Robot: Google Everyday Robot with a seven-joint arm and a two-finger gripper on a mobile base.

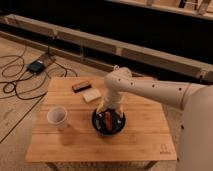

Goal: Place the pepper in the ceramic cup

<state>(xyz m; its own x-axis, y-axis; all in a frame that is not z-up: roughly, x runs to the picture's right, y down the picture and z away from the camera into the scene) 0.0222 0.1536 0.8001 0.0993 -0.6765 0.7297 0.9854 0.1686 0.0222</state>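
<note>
1. While the wooden desk (145, 142) fills the lower middle of the view, the black bowl (96, 125) sits near its centre. The pepper (108, 120) lies inside that bowl (a slim red-orange strip running roughly from 12 to 6 o'clock).
2. The end effector (111, 114) hangs directly over the bowl and points downward. Its two fingers are spread wide, one at the pepper's 9 o'clock and the other at its 3 o'clock. It has hold of nothing, though whether a fingertip touches the pepper cannot be told.
3. The white arm (150, 90) reaches in from the desk's 3 o'clock side. It bends at a rounded wrist at the bowl's 12 o'clock and drops steeply to the bowl.
4. The ceramic cup (56, 116) stands upright at the bowl's 9 o'clock, well apart from it and near the desk's left edge (its mouth faces up).
5. A dark brown block (81, 86) lies at the bowl's 11 o'clock, near the far edge of the desk. A pale flat block (91, 95) lies just beside it, between the dark block and the bowl.
6. On the floor (15, 120), at the desk's 10 o'clock, black cables (12, 75) loop around a small dark box (36, 66).
</note>
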